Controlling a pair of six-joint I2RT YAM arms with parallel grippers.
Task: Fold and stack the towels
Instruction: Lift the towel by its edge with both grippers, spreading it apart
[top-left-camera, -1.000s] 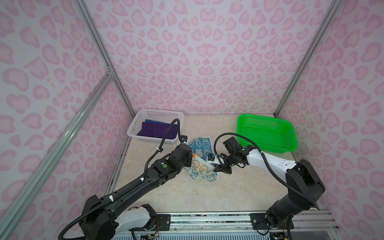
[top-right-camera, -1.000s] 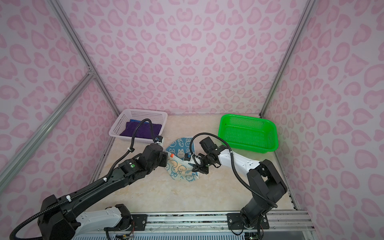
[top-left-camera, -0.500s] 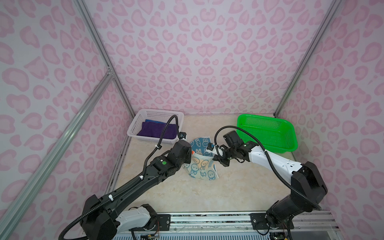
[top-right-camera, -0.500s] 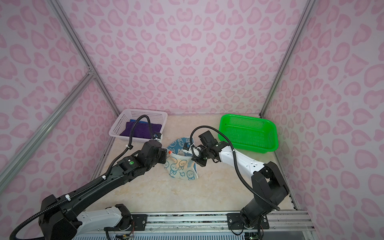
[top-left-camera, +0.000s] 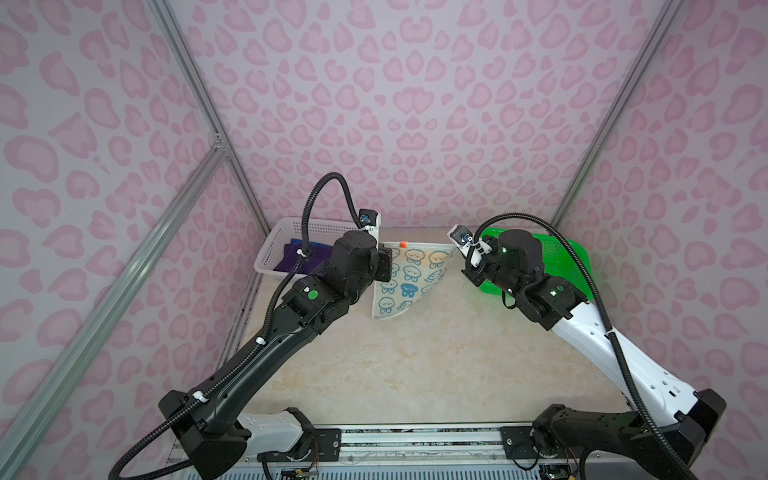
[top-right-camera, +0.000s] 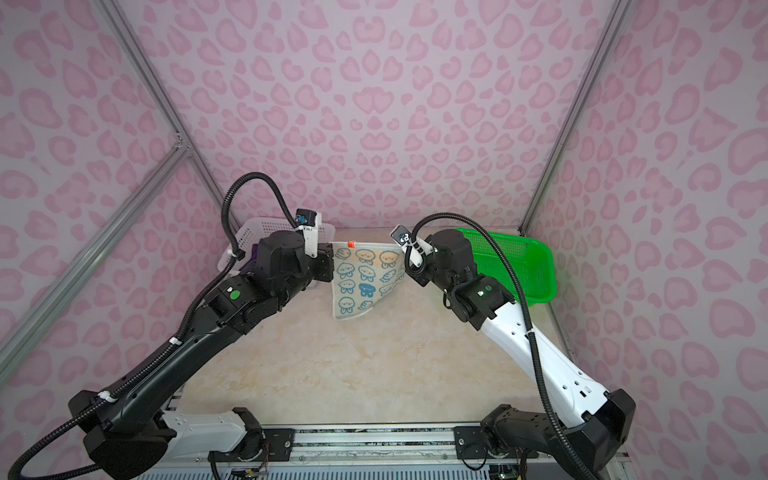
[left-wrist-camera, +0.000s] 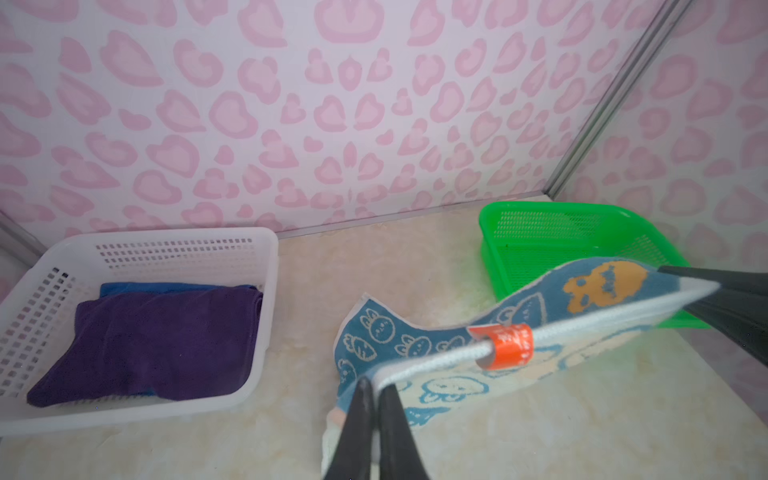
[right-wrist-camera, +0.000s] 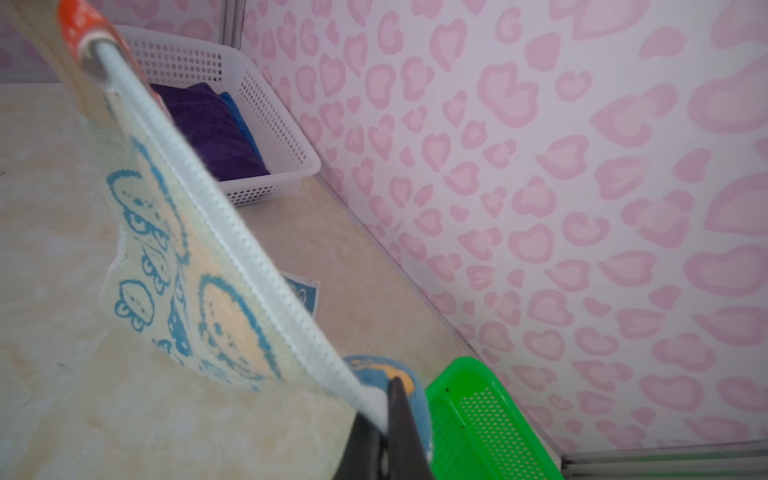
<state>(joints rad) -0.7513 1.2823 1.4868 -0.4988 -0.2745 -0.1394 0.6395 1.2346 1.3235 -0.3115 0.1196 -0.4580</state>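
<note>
- Left wrist view puts the step plainly: the rabbit towel (left-wrist-camera: 436, 345) is up off the table (top-left-camera: 415, 365), strung by its white top hem between the two tools, so the work in hand is opening the last towel out for its fold.
- The left tool (left-wrist-camera: 376, 388) is clamped tight on one end of that hem, close to the orange tag (left-wrist-camera: 509, 347), with no gap showing between its fingers.
- The right tool (right-wrist-camera: 380, 403) is pinched closed on the opposite corner of the same hem, which runs taut from it in the right wrist view.
- In both top views the cloth hangs as a slanted triangle between the arms; its lower corner seems to trail onto the table, though contact is hard to confirm.
- The purple towel (left-wrist-camera: 166, 332) lies folded on top of the blue towel (left-wrist-camera: 166, 286) in the white basket (left-wrist-camera: 266, 257); the green basket (left-wrist-camera: 582, 208) holds nothing.
- By my reading, two towels are done and one remains.
- The next move likely calls for both tools to travel together, keeping the hem stretched, and to lay the cloth flat before doubling it over; uneven motion could skew the fold or tug a corner free.
</note>
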